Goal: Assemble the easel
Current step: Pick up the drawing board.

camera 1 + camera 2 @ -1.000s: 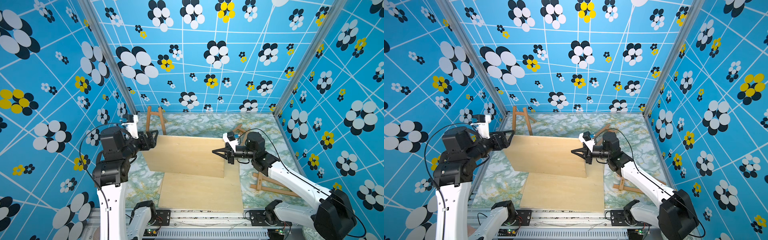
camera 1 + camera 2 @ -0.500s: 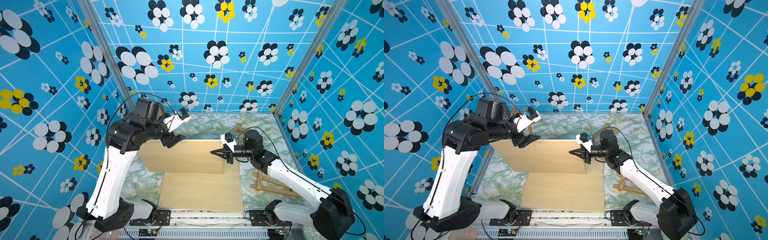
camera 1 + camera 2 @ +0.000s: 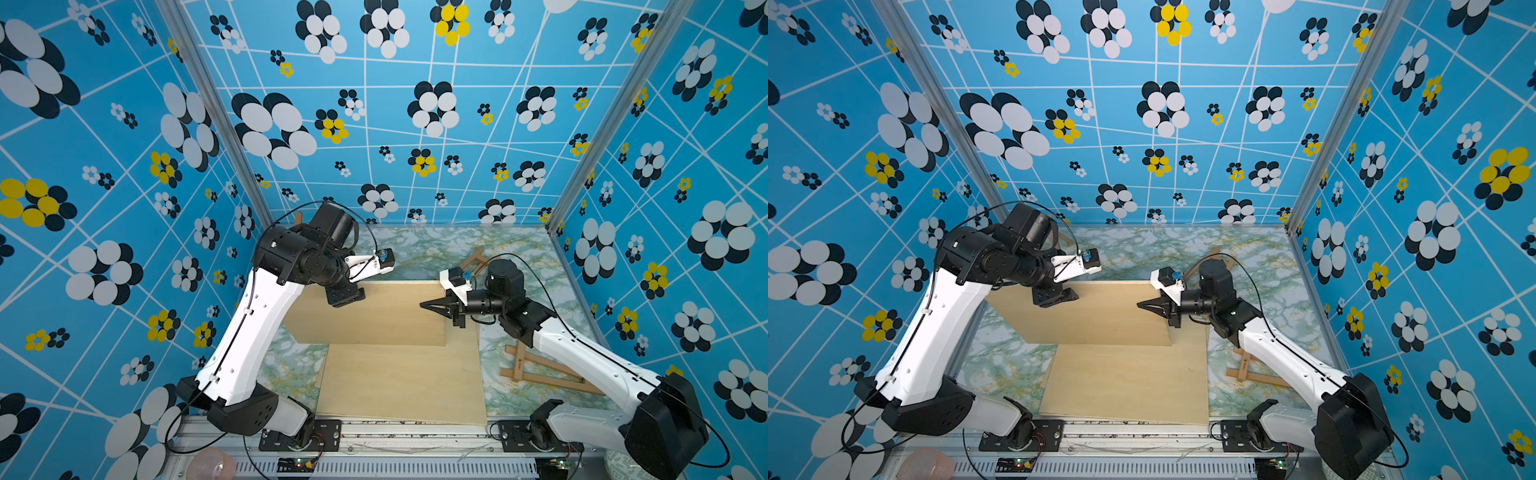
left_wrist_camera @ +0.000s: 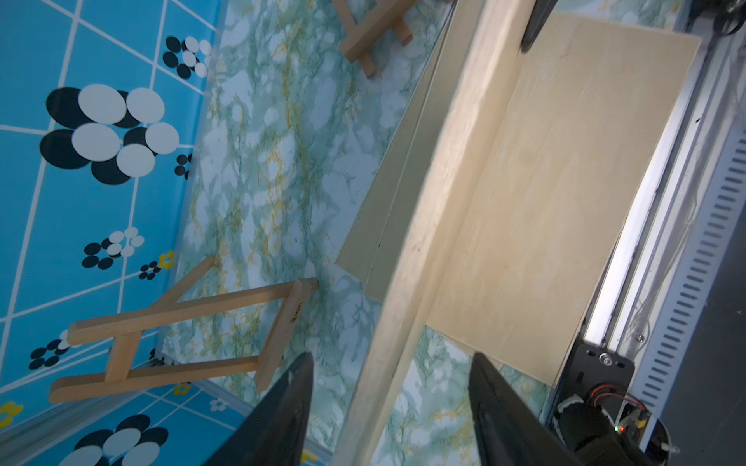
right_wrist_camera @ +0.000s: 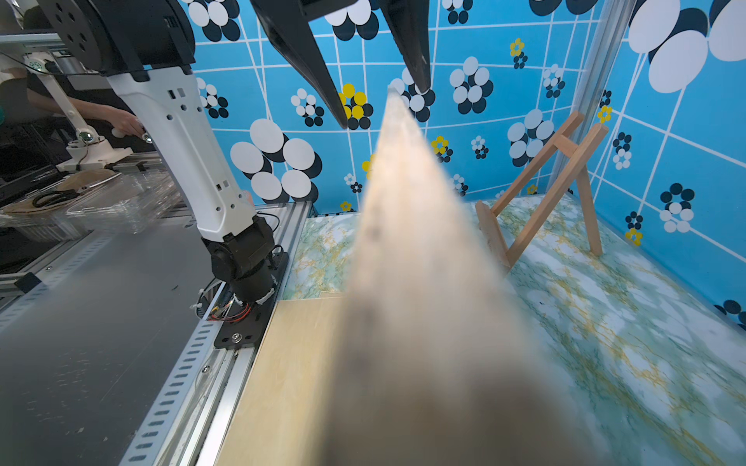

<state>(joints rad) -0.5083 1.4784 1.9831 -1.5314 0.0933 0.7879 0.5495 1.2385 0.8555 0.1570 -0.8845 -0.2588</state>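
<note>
A plywood panel (image 3: 374,316) (image 3: 1100,320) stands on its long edge above a second panel (image 3: 399,386) lying flat. My right gripper (image 3: 428,306) (image 3: 1144,305) is shut on the upright panel's top edge at its right end; in the right wrist view the blurred panel (image 5: 420,282) hides its fingers. My left gripper (image 3: 345,297) (image 4: 391,355) points down over the left end, open, one finger on each side of the edge (image 4: 428,210) with a gap at both. A wooden easel frame (image 5: 545,189) (image 4: 173,322) stands in the back left corner.
Another easel frame (image 3: 536,370) (image 3: 1246,370) lies flat at the right, under my right arm. A third frame (image 3: 473,259) (image 4: 371,32) lies at the back right. Blue flowered walls close in three sides; a metal rail (image 3: 415,428) runs along the front.
My left arm swung from the left wall to over the upright panel, turned its gripper downward astride the top edge, and its jaws narrowed. The right gripper kept its hold.
</note>
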